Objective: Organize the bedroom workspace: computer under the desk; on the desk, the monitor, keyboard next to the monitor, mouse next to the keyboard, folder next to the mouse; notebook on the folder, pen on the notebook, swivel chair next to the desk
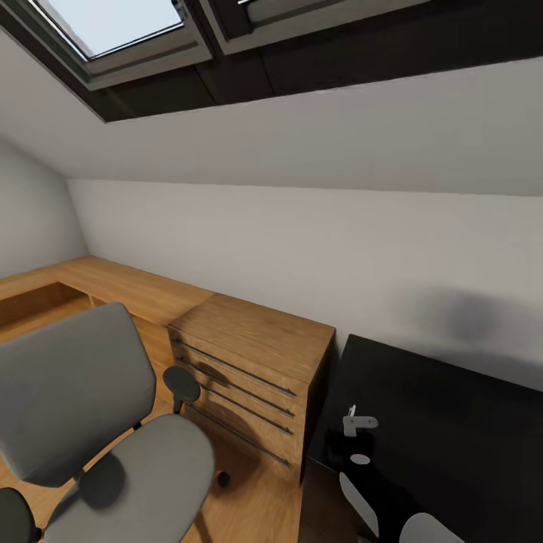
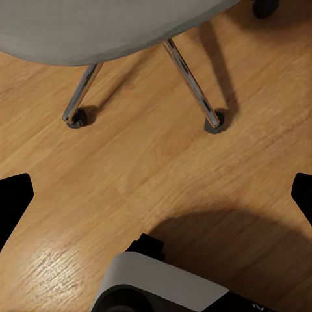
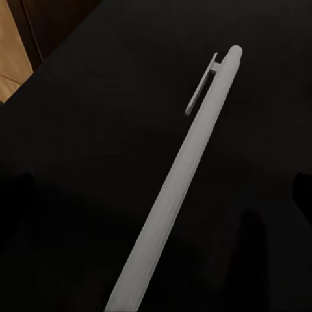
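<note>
white sloped ceiling (image 1: 317, 128), dark-framed skylight (image 1: 113, 26) with daylight, white wall (image 1: 302, 249), wooden drawer unit (image 1: 253, 373) with metal handles, wooden side counter (image 1: 113, 283), wood plank floor (image 2: 162, 175)

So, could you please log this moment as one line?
pen lying on black desk | swivel chair beside wooden drawers | left gripper over floor

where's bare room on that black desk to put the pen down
The black desk looks bare across its middle and far side, up to the white wall. Its near edge has my right arm and the pen over it. The wooden drawer unit top is bare too.
</note>
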Available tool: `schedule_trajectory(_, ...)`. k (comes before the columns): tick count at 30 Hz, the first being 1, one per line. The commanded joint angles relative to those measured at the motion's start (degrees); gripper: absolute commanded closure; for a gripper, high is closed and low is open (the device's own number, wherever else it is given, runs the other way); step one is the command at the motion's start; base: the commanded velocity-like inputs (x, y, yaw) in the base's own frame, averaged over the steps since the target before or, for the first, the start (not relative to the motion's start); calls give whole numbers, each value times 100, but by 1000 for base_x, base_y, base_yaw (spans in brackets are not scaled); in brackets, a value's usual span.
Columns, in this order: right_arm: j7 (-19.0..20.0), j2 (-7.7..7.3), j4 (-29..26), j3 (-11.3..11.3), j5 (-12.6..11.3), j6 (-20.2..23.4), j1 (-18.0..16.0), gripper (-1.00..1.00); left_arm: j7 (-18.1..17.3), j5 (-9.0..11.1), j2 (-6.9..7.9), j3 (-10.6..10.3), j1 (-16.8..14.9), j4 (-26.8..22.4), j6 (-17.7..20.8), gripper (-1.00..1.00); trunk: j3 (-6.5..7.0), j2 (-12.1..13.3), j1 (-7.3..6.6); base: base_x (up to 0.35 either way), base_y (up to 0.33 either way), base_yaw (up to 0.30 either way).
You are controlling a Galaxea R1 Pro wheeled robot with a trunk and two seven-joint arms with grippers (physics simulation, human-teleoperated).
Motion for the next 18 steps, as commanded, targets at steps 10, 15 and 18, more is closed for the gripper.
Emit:
schedule_trajectory(10, -63, 21, 198, 35, -61, 134, -57, -100, 37, 60, 4, -25, 1, -10, -22, -100, -6, -3, 1, 0, 0, 0)
schedule_trajectory(15, -64, 27, 208, 35, -125, 160, -69, -100, 39, 60, 4, -25, 1, -10, -22, -100, -6, -3, 1, 0, 0, 0)
schedule_trajectory(18, -61, 28, 212, 35, -215, 174, -73, -100, 40, 60, 4, -24, 1, -10, -22, -100, -6, -3, 1, 0, 0, 0)
